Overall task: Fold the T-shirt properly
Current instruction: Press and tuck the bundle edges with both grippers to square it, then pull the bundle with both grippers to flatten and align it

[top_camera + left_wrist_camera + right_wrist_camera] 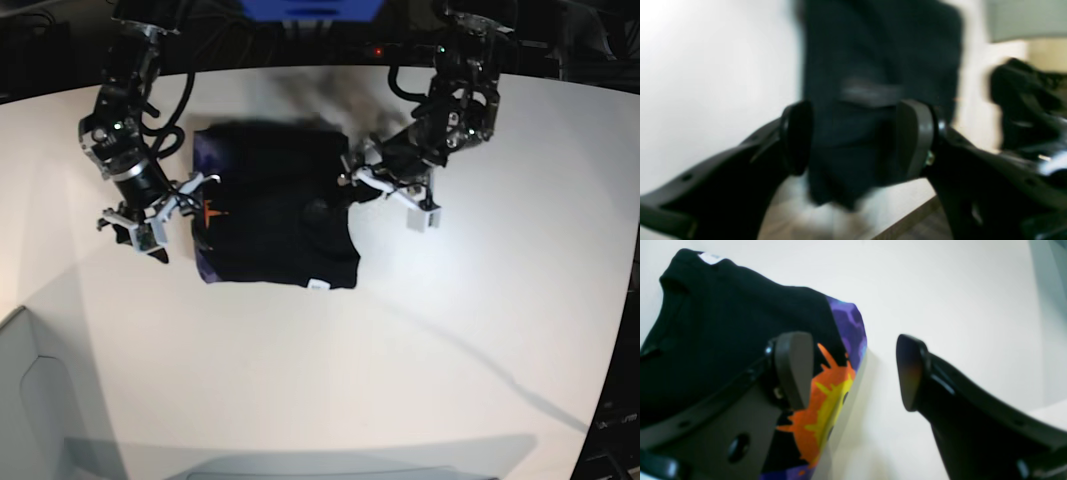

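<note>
The black T-shirt [275, 215] lies folded into a rough rectangle on the white table [450, 350]. A strip of orange sun and purple print [826, 396] shows along one edge, and a small white tag [710, 258] sits at a corner. My right gripper [853, 373] is open at that printed edge, one finger over the cloth and the other over bare table. My left gripper [855, 136] is open at the opposite edge of the shirt [880, 43], with black cloth showing in the gap between its jaws. That view is blurred.
In the base view the right gripper [170, 215] is left of the shirt and the left gripper [392, 197] right of it. The table's far edge runs above the left gripper's fingers. A grey bin-like shape [30, 400] stands at the lower left.
</note>
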